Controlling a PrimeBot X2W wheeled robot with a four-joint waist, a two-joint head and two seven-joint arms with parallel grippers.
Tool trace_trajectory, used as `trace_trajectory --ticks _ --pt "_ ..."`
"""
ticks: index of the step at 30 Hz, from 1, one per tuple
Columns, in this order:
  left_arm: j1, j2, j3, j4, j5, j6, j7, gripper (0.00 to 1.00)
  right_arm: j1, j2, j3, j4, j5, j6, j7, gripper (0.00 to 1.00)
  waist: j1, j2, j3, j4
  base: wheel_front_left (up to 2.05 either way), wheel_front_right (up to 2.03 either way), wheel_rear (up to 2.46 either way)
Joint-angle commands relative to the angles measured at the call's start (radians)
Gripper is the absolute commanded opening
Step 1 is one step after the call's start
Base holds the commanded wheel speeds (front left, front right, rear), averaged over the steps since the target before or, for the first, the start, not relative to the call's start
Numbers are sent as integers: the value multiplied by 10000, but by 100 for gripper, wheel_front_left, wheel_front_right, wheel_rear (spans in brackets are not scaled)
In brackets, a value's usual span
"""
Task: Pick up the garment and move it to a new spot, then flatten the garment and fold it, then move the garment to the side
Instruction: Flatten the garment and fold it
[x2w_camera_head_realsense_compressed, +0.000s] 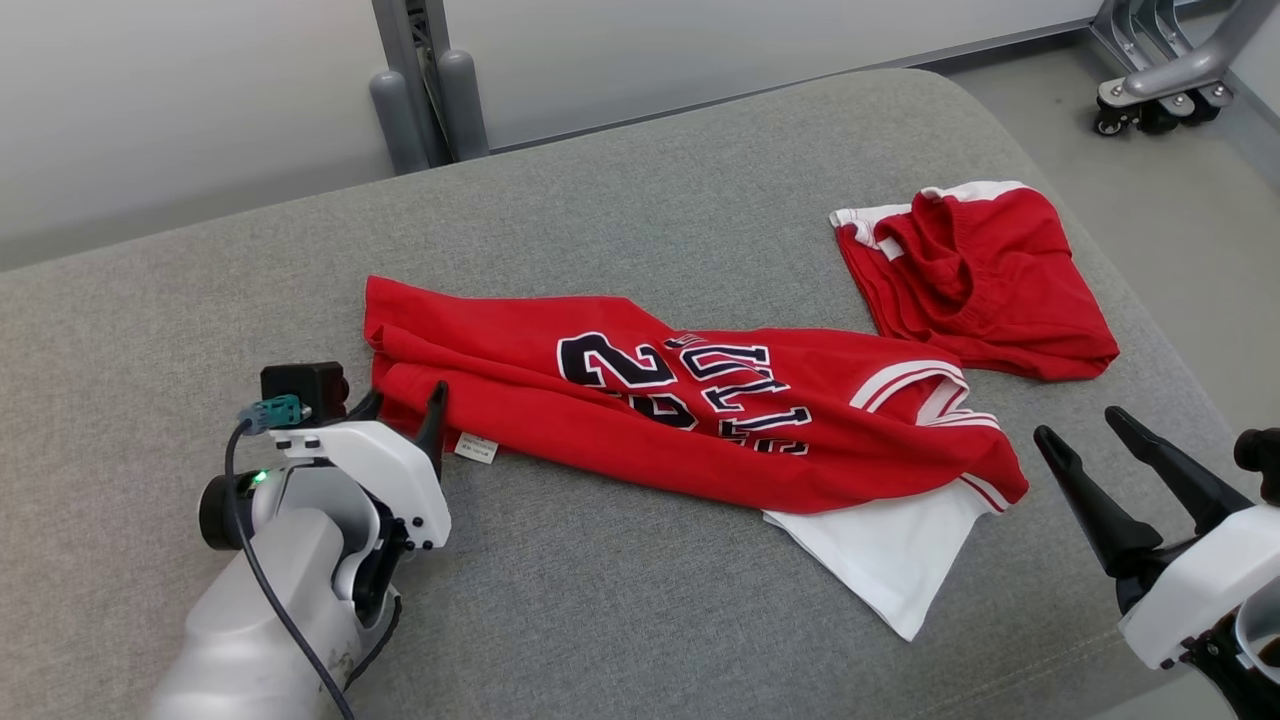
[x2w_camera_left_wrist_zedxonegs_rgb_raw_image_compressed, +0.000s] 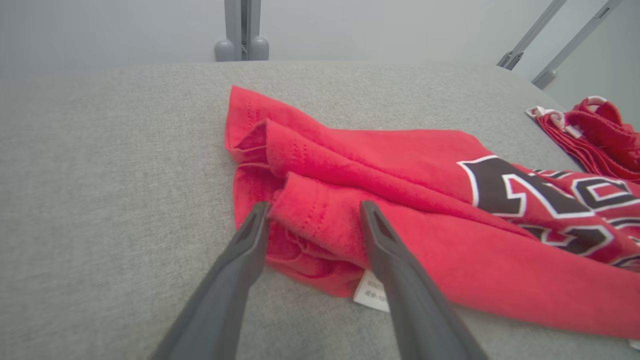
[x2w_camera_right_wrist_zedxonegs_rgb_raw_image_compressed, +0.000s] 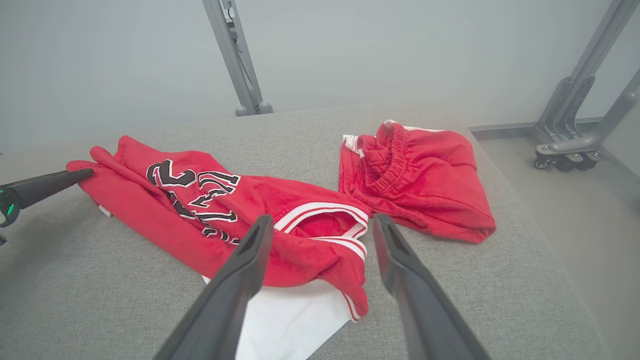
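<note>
The garment (x2w_camera_head_realsense_compressed: 650, 420) is a red jersey with black-and-white lettering, lying crumpled lengthwise on the grey padded surface (x2w_camera_head_realsense_compressed: 600, 220), with a white panel (x2w_camera_head_realsense_compressed: 890, 550) sticking out under its right end. My left gripper (x2w_camera_head_realsense_compressed: 405, 400) stands open at the jersey's left hem. In the left wrist view its open jaws (x2w_camera_left_wrist_zedxonegs_rgb_raw_image_compressed: 314, 206) straddle a raised fold of the garment (x2w_camera_left_wrist_zedxonegs_rgb_raw_image_compressed: 400, 170), beside a white label (x2w_camera_left_wrist_zedxonegs_rgb_raw_image_compressed: 372, 292). My right gripper (x2w_camera_head_realsense_compressed: 1080, 425) hovers open just right of the collar end, holding nothing. Its wrist view looks over the garment (x2w_camera_right_wrist_zedxonegs_rgb_raw_image_compressed: 200, 200) between open jaws (x2w_camera_right_wrist_zedxonegs_rgb_raw_image_compressed: 322, 219).
Red shorts (x2w_camera_head_realsense_compressed: 985, 280) with white trim lie bunched at the back right, close to the surface's right edge; they appear again as shorts (x2w_camera_right_wrist_zedxonegs_rgb_raw_image_compressed: 420, 175). A grey post (x2w_camera_head_realsense_compressed: 430, 100) rises behind the surface. A wheeled metal stand (x2w_camera_head_realsense_compressed: 1160, 90) sits on the floor at the far right.
</note>
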Motion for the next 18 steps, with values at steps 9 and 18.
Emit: trace_trajectory --ticks 9,18 --pt "-421 -131 -59 394 31 -321 -578 0 -182 81 35 -256 -102 -3 -324 100 0 0 -18 -20 0 0 0" --pt "-1154 -108 459 -210 356 -206 -1461 0 -344 196 -36 -114 -177 -3 -851 100 0 0 -30 316 0 0 0"
